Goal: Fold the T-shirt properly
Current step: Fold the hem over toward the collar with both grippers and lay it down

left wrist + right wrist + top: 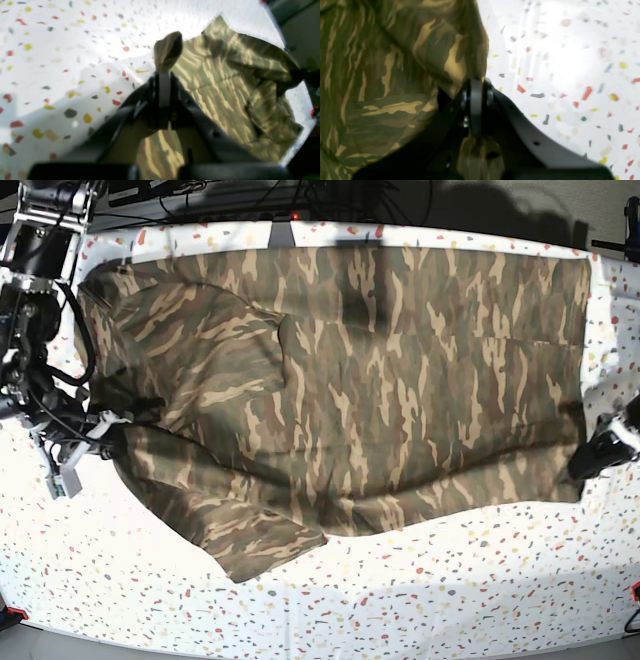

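The camouflage T-shirt [380,370] covers most of the table, its front side lifted between my grippers, its hem toward the right of the base view and one sleeve [245,535] pointing to the front edge. My left gripper [588,460] is at the front right corner of the hem, shut on a pinch of cloth [167,50] that sticks up past its fingertips [163,75]. My right gripper [108,423] is at the left edge near the shoulder. It is shut on a fold of the T-shirt [382,75], which hangs over its jaws [476,83].
The table [420,600] is white with coloured speckles and shows bare along the front strip and at both sides. Dark cables [300,195] run along the far edge. The right arm's frame [30,270] stands at the left.
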